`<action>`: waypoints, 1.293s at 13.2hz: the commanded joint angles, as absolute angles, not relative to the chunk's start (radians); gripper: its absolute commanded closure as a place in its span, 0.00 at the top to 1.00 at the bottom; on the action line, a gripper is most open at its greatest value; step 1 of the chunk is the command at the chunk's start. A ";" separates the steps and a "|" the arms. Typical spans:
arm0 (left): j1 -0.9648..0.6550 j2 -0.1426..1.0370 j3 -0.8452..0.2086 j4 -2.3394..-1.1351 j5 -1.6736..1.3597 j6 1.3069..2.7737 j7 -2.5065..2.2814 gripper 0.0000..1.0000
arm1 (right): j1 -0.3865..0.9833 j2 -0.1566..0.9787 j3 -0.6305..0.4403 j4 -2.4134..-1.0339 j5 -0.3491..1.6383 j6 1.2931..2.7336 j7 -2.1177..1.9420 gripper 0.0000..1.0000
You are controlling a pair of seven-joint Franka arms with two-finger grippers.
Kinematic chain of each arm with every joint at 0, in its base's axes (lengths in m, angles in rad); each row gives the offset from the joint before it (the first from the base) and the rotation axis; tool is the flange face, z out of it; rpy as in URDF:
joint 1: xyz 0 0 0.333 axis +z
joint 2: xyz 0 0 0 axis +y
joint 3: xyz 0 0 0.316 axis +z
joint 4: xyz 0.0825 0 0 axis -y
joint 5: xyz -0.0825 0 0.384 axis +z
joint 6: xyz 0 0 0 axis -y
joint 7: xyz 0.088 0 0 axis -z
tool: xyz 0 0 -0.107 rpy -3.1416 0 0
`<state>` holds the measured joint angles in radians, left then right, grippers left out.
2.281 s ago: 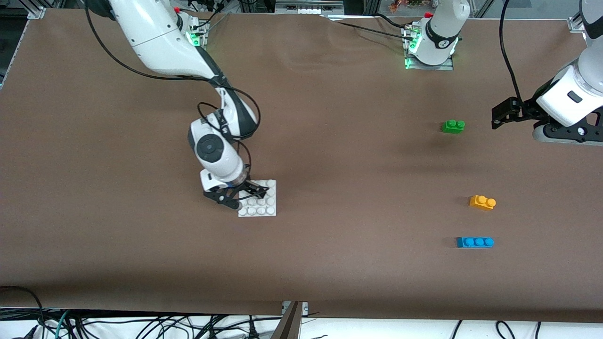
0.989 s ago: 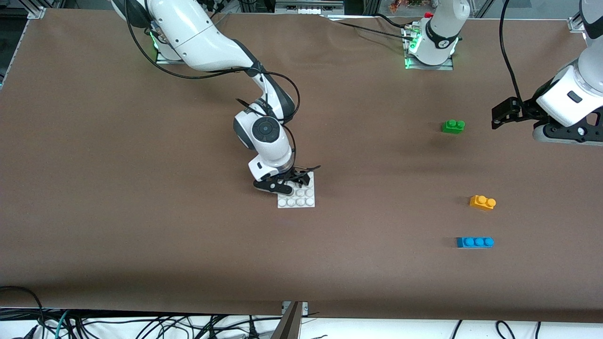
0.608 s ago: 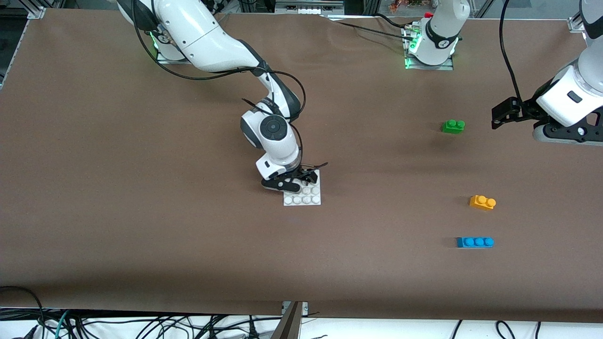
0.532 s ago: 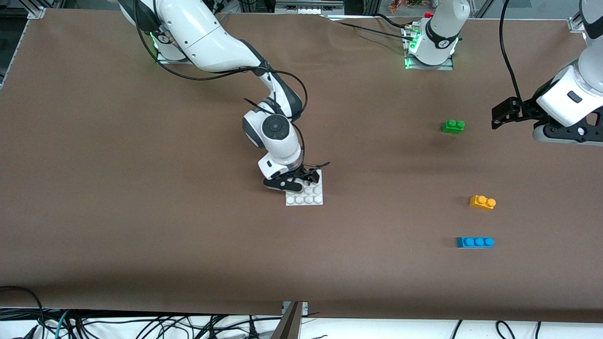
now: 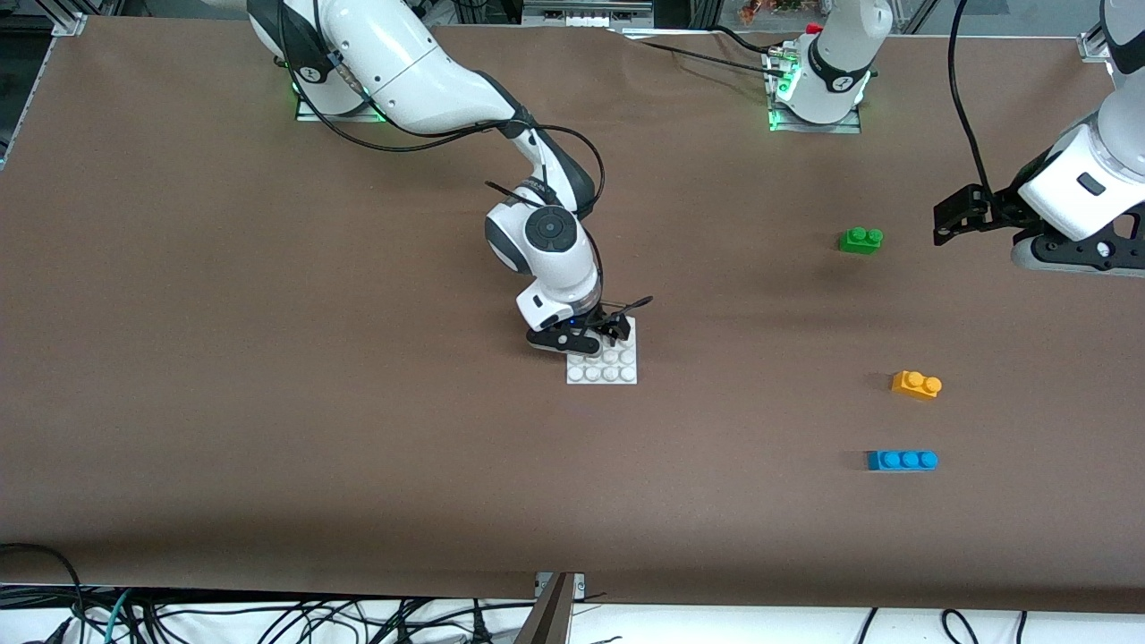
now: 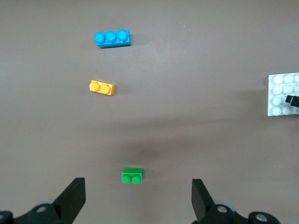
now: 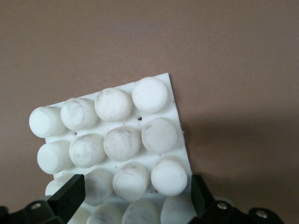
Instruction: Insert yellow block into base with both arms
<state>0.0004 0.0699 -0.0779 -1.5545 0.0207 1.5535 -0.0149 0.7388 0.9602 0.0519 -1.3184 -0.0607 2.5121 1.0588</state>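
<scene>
Front view: right hand (image 5: 597, 336) open over edge of flat white studded plastic base (image 5: 605, 363), mid-table; small orange-yellow two-stud plastic brick (image 5: 916, 384) near left arm's end; left hand (image 5: 950, 219) waits above table.
Left wrist view: left hand (image 6: 138, 199) fingers spread, over green brick (image 6: 132, 176).
Right wrist view: base (image 7: 112, 154) between fingers (image 7: 67, 196)

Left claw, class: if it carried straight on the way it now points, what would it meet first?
Judging by its wrist view, the left claw, open, points down at the table, and the green brick lies nearest that line. It would probably meet that, or bare table beside it; depth is unclear.
</scene>
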 commanded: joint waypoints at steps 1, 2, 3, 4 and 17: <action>0.006 0.075 -0.080 -1.540 0.000 1.543 -0.020 1.00 | 0.742 0.997 0.055 -1.272 -0.066 2.513 1.083 1.00; 0.006 0.078 -0.078 -1.539 0.000 1.545 -0.020 1.00 | 0.736 0.994 0.052 -1.272 -0.066 2.508 1.078 1.00; 0.005 0.080 -0.078 -1.540 0.000 1.549 -0.020 1.00 | 0.732 0.988 0.052 -1.272 -0.066 2.494 1.077 1.00; 0.005 0.083 -0.078 -1.539 0.002 1.560 -0.020 1.00 | 0.724 0.979 0.052 -1.269 -0.064 2.465 1.074 1.00; 0.184 0.400 -0.058 -1.401 0.012 1.773 0.276 1.00 | 0.252 0.433 0.063 -1.408 0.123 1.826 0.355 1.00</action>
<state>0.1521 0.3330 -0.0505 -1.4408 0.0207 1.7316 0.1911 0.3132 0.5891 0.0423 -1.2796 0.0954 1.9187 0.4649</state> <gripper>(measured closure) 0.000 0.000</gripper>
